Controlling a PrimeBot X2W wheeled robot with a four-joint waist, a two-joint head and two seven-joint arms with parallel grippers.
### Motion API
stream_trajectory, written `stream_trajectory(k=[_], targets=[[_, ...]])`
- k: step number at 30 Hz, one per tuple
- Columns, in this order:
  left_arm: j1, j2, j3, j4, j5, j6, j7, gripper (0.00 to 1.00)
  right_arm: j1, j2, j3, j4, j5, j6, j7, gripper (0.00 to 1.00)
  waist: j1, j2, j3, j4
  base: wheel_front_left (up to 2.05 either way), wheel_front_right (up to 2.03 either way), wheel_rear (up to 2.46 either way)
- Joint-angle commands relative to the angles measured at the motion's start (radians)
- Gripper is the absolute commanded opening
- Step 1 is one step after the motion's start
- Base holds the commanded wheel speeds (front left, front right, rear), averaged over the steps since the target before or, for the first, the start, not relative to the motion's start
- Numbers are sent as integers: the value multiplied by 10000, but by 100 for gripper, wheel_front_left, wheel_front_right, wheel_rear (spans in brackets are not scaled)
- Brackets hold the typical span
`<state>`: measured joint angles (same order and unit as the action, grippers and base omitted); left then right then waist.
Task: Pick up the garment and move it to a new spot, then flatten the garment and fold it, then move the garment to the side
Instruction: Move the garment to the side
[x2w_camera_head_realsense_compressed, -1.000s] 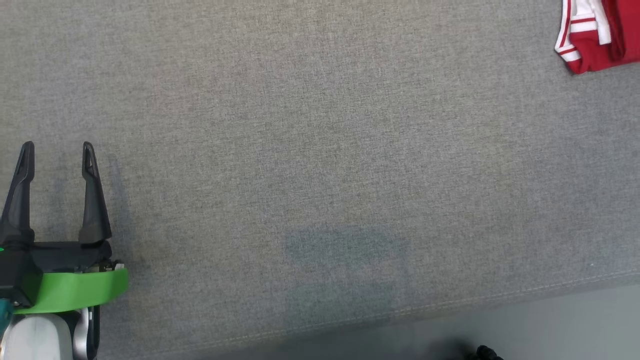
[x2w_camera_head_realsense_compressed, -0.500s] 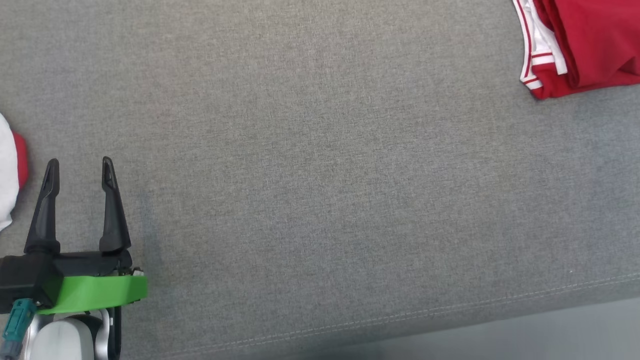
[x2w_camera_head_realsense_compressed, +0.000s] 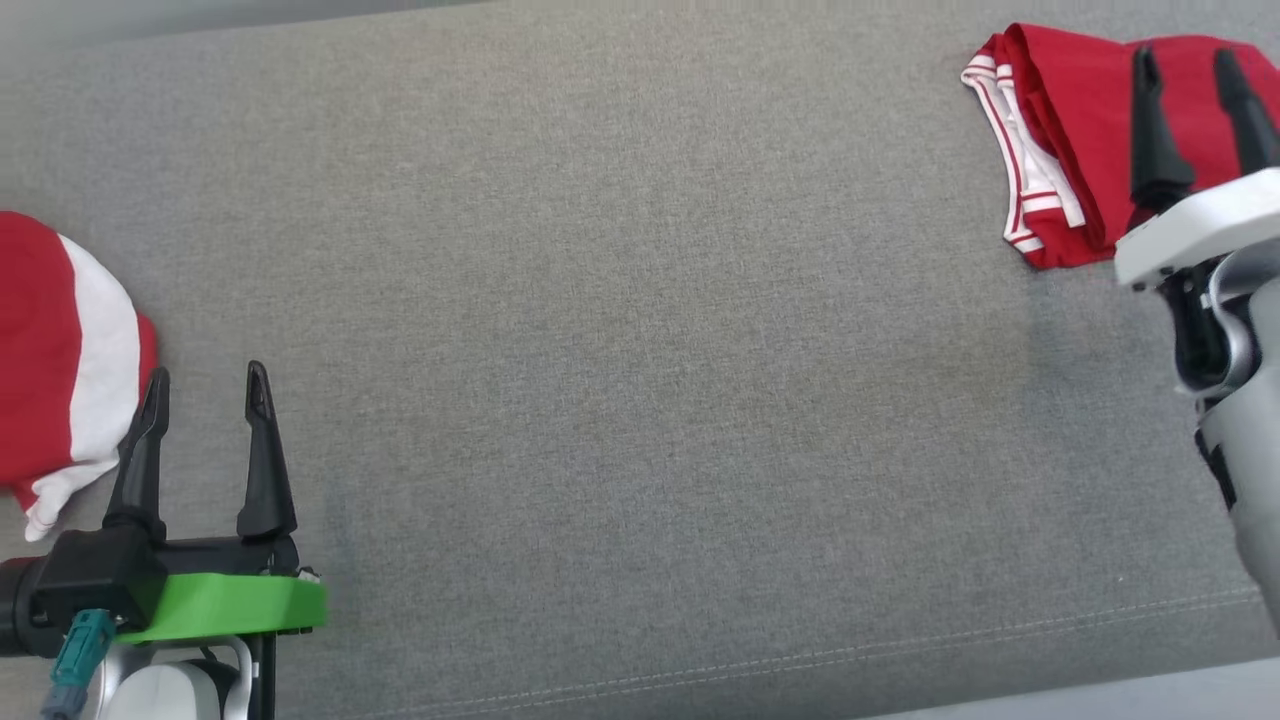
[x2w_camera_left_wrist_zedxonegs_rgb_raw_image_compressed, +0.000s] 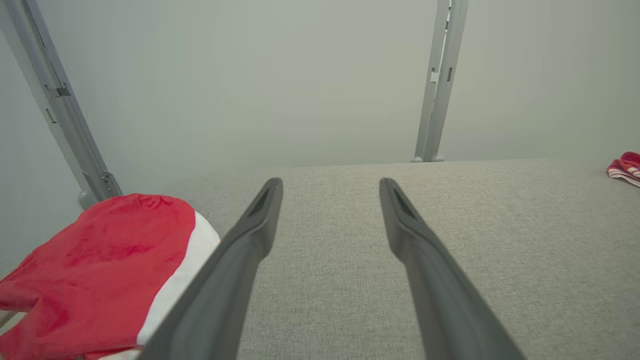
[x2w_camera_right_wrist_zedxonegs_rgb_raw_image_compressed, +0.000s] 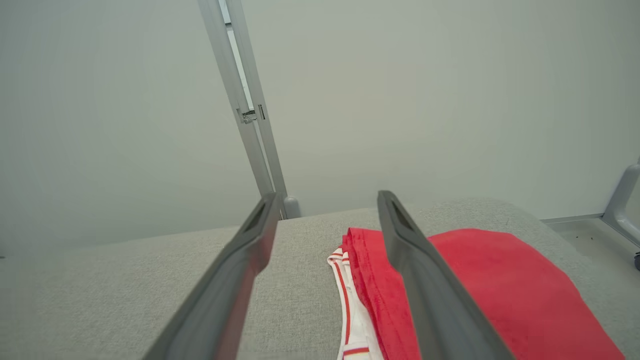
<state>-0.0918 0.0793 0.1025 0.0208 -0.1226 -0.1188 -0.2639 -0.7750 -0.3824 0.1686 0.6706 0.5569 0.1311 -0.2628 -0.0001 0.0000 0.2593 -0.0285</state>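
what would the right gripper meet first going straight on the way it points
Probably the pale wall behind the grey surface; the right gripper points level, so it would pass over the folded red garment.

Grey upholstered surface (x2w_camera_head_realsense_compressed: 640, 350): folded garment (x2w_camera_head_realsense_compressed: 1070, 130), crumpled garment (x2w_camera_head_realsense_compressed: 40, 350)

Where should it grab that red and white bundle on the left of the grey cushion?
Probably the white band of the red and white garment, coming from its right side, where the open left gripper sits. The cloth lies bunched in a mound, and that edge is nearest and low on the grey surface.
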Motion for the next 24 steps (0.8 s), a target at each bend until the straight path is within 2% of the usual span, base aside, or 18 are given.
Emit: stream_trajectory(k=[1, 13, 21, 24], targets=[[105, 4, 47, 34, -57, -19, 1, 100, 229, 68, -73, -99, -96, -7, -24, 100, 1, 0, -380, 209, 0, 0, 0], [221, -177, -187, 651, -105, -27, 1, 100, 2414, 1614, -324, -1616, -1205, -6, -25, 100, 1, 0, -1189, 580, 0, 0, 0], [244, -205, -100, 1058, -138, 53, 1, 100, 3663, 2192, -582, -2460, -1881, -6, -25, 100, 1, 0, -1586, 640, 0, 0, 0], [331, -217, -44, 1203, -168, 141, 1, 100, 4082, 2319, -687, -2757, -2488, -4, -25, 100, 1, 0, -1727, 603, 0, 0, 0]])
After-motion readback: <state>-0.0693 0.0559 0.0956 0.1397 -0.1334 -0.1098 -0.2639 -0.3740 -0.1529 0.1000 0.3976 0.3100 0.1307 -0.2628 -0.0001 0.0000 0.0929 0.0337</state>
